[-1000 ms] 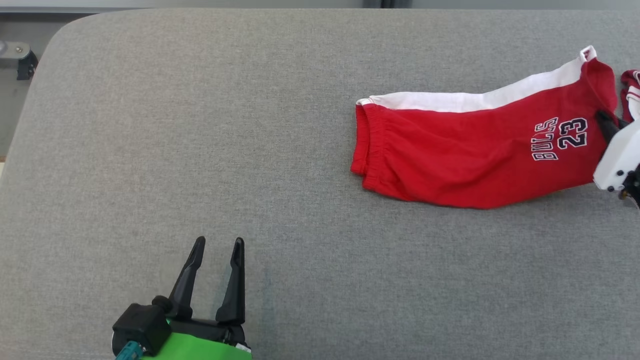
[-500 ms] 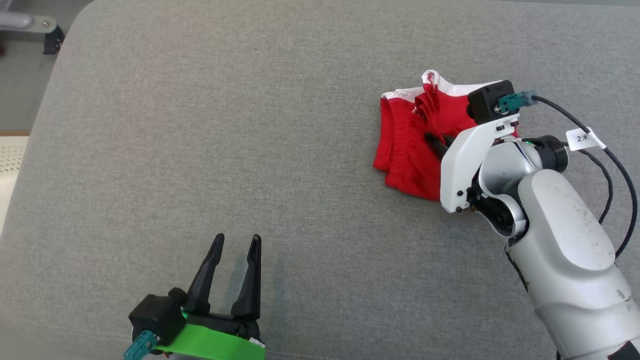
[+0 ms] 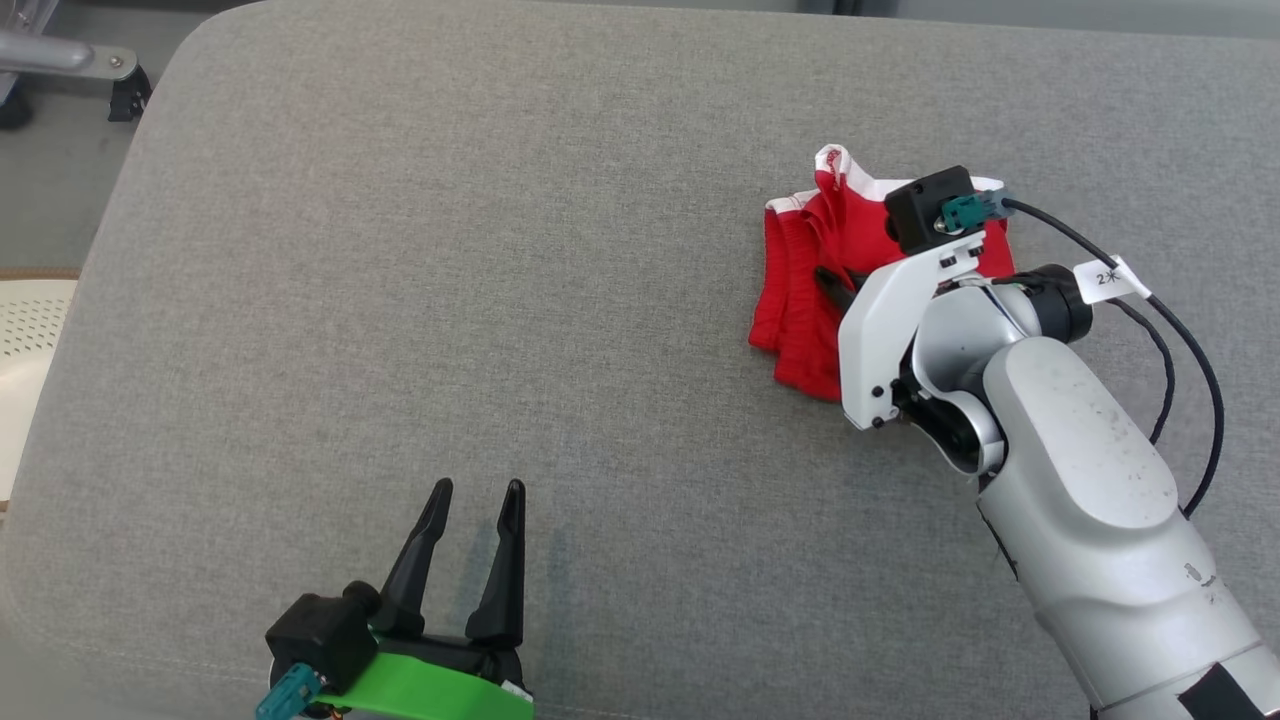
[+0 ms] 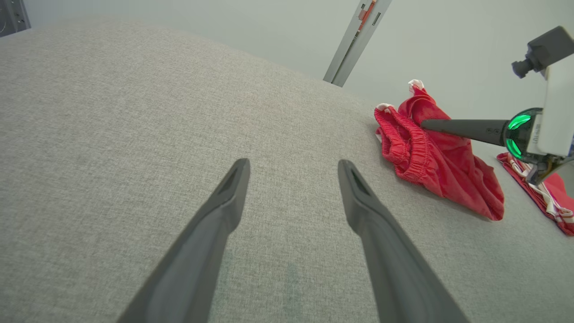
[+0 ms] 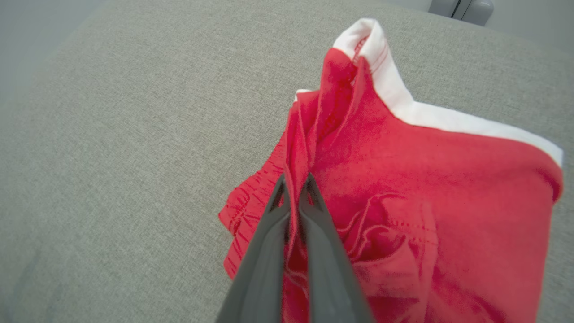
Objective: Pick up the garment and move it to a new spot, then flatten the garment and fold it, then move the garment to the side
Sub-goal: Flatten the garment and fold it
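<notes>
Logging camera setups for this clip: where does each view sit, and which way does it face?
Head: looks down on the pad; open left tool, right tool at the shorts.
Left wrist: looks along its open fingers across the pad.
Right wrist: looks along its shut fingers pinching the shorts.
Shared: all show the shorts.

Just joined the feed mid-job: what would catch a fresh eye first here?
The red garment with white trim sits bunched at the right of the grey padded surface, pinched by the shut right gripper. The left gripper stands open at the lower left. Another red-and-white cloth lies at the right edge of the left wrist view.
</notes>
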